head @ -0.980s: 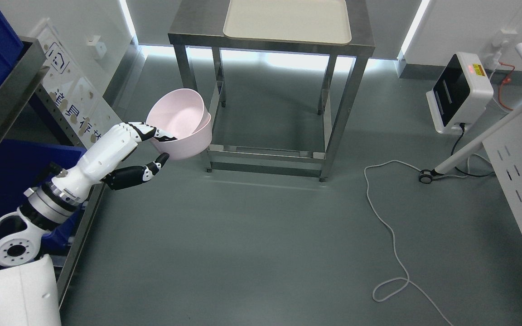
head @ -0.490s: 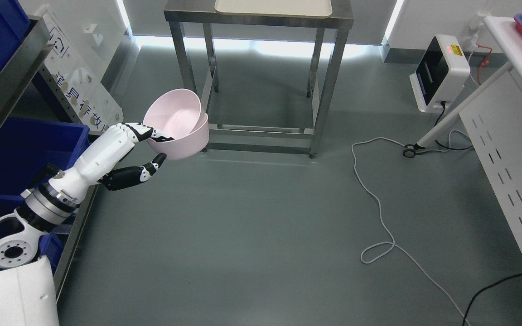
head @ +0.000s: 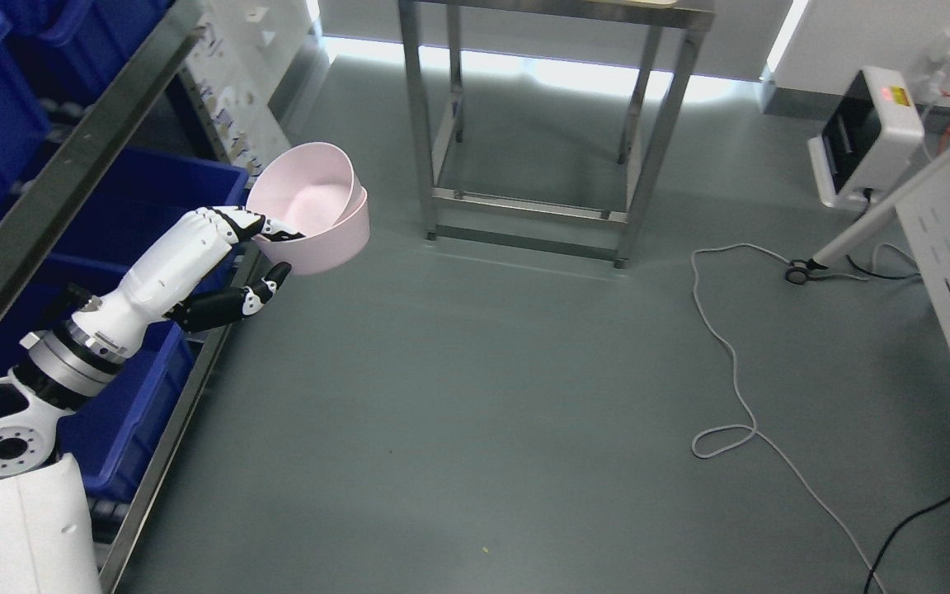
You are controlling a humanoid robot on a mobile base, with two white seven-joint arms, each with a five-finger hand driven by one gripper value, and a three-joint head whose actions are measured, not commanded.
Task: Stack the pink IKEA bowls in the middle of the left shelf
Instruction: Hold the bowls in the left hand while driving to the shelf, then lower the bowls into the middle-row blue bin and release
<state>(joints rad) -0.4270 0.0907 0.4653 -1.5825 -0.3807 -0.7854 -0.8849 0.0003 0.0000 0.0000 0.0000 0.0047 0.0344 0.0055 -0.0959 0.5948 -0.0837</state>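
Outstretched, left robot hand (head: 232, 256) pinches tilted pink bowls (head: 314, 214) aloft.

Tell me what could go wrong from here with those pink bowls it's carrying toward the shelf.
The left robot hand pinches the nested pink bowls by one rim only, tilted, so the inner bowl might slide out. The shelf's metal rail and blue bins sit close beside them, so a swing left could clip either.

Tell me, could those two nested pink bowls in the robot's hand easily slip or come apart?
Possibly. The nested pink plastic bowls are tilted, and the inner one sits loosely askew, so it might slide out. The left hand pinches only the rim, and the smooth, glossy surface looks slippery. They probably stay stiff and light.
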